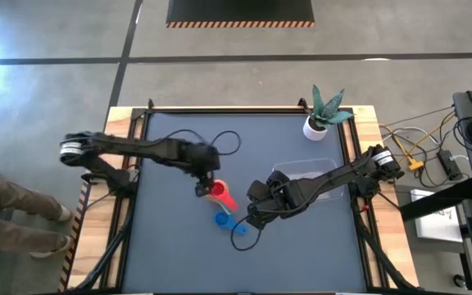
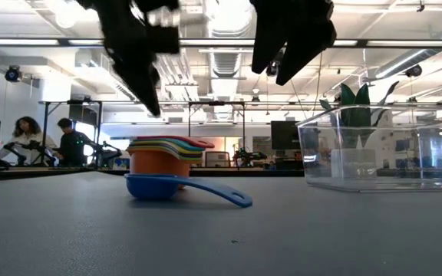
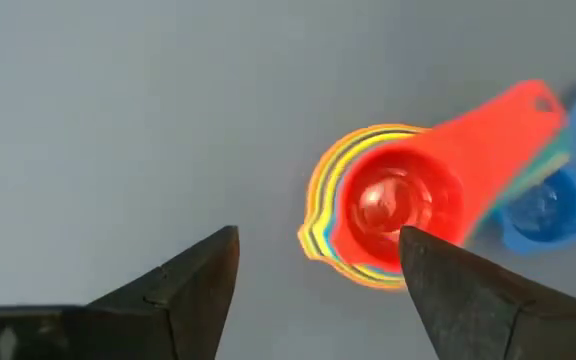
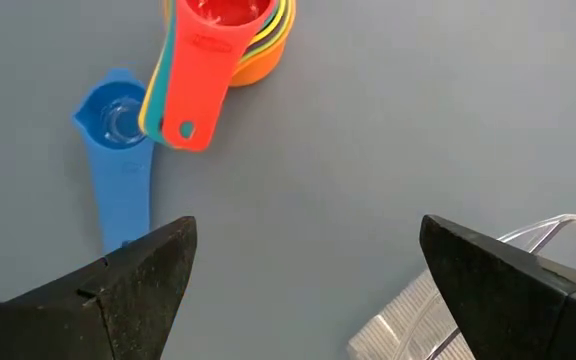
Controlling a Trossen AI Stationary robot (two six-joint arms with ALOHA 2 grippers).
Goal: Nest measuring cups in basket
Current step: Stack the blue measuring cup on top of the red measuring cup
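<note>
Red cup tops the stack beside the blue cup; both grippers spread, empty — a bump could topple it.

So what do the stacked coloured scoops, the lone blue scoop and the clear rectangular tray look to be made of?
Stacked coloured scoops: likely moulded plastic, solid bright colour, soft sheen on the red top cup.
Lone blue scoop: likely plastic too, its bowl slightly translucent.
Clear rectangular tray: see-through, probably plastic; the plant shows through its wall.

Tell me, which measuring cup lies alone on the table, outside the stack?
The blue cup. It lies by itself on the table beside the stack, where the red cup sits on top.
</note>
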